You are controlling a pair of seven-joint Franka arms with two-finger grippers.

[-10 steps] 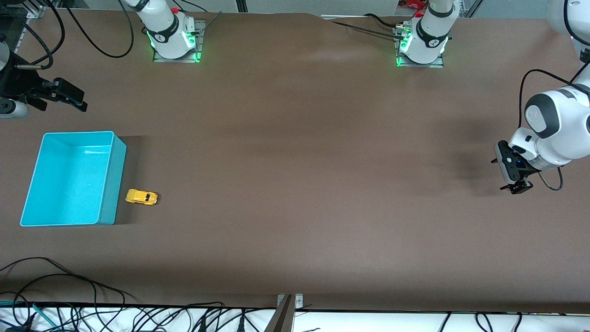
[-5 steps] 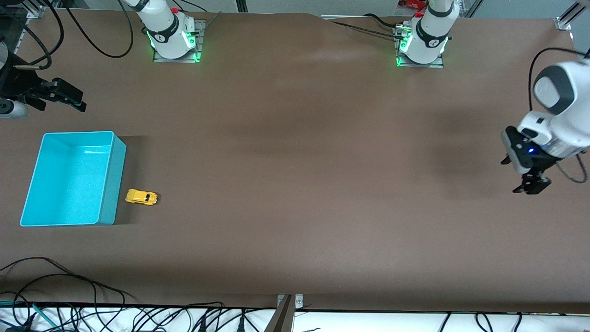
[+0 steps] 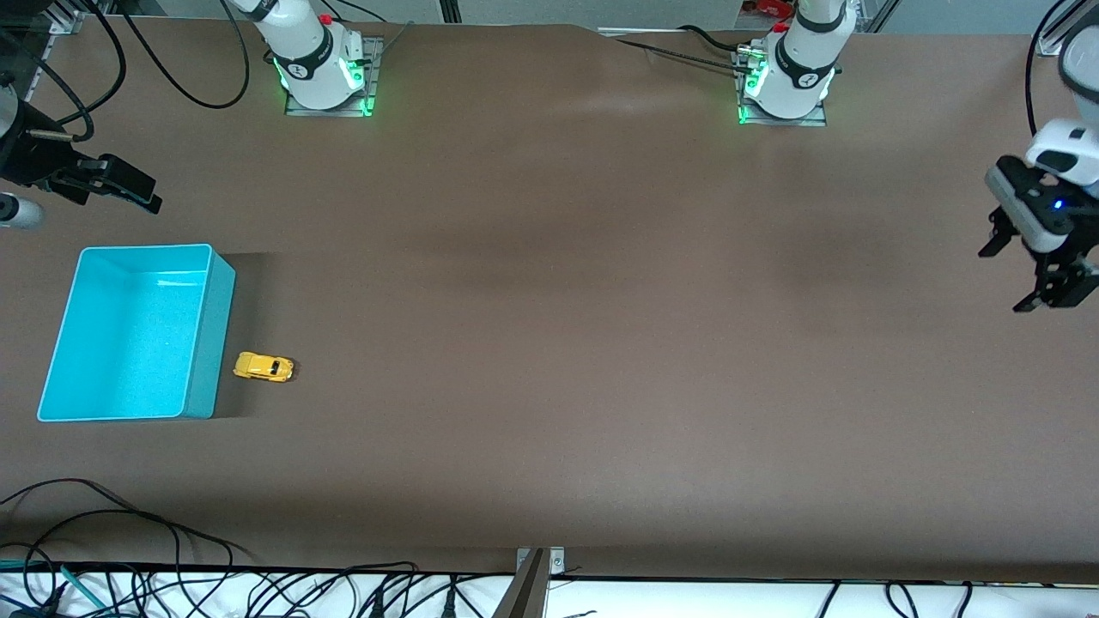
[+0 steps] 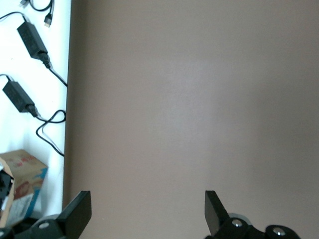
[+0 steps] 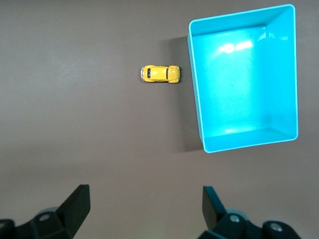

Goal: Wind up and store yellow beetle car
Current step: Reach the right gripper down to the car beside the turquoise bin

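The yellow beetle car point(image 3: 264, 367) stands on the brown table beside the turquoise bin point(image 3: 129, 335), close to the bin's long wall. The bin holds nothing. My right gripper point(image 3: 148, 194) is open and empty, high over bare table by the bin's short wall. In the right wrist view the car point(image 5: 160, 73) and bin point(image 5: 244, 84) lie well below the right gripper point(image 5: 144, 206). My left gripper point(image 3: 1052, 296) is open and empty over bare table at the left arm's end. The left wrist view shows the left gripper point(image 4: 145, 214) with only table under it.
The two arm bases point(image 3: 324, 73) point(image 3: 786, 81) stand along the table's back edge. Cables point(image 3: 129, 549) lie past the table's front edge. The left wrist view shows power adapters point(image 4: 30, 42) and a cardboard box point(image 4: 20, 184) off the table's front edge.
My left gripper has risen and swung toward the left arm's end of the table. My right gripper has stayed almost still. The car and bin have not moved.
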